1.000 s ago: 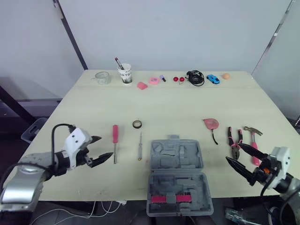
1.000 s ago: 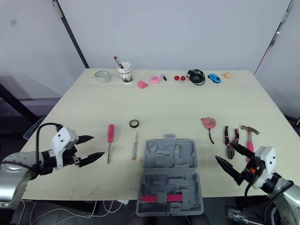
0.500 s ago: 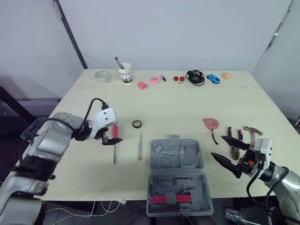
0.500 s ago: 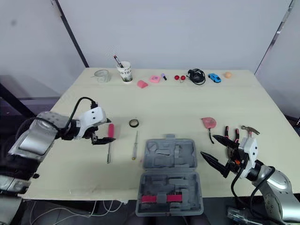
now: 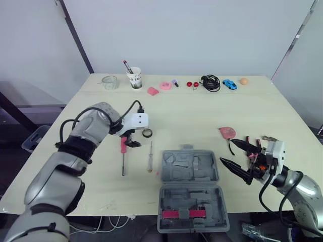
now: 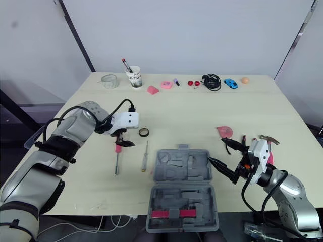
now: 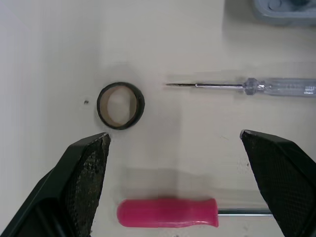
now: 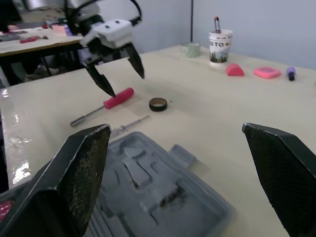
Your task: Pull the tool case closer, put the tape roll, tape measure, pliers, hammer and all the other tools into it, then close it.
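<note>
The grey tool case (image 5: 189, 174) lies open at the table's front edge, its trays holding only a pink insert in the near half. A small black tape roll (image 5: 147, 133), a pink-handled screwdriver (image 5: 123, 145) and a clear-handled screwdriver (image 5: 150, 157) lie left of it. My left gripper (image 5: 130, 142) hovers open over the pink handle, just beside the tape roll (image 7: 121, 105). Right of the case lie a pink tape measure (image 5: 227, 132), pink pliers (image 5: 258, 145) and a hammer (image 5: 268, 138). My right gripper (image 5: 228, 153) is open, held well above the table by the case's right side, partly hiding the pliers.
Along the far edge stand a clear tape roll (image 5: 110, 83), a paper cup with a pen (image 5: 134, 79), pink bits (image 5: 165, 86), a black cable (image 5: 210, 83), a blue toy car (image 5: 229, 84) and an orange ball (image 5: 244, 81).
My left arm has swung from the front-left edge in over the pink screwdriver and tape roll. My right gripper has moved left, up to the case's right side.
</note>
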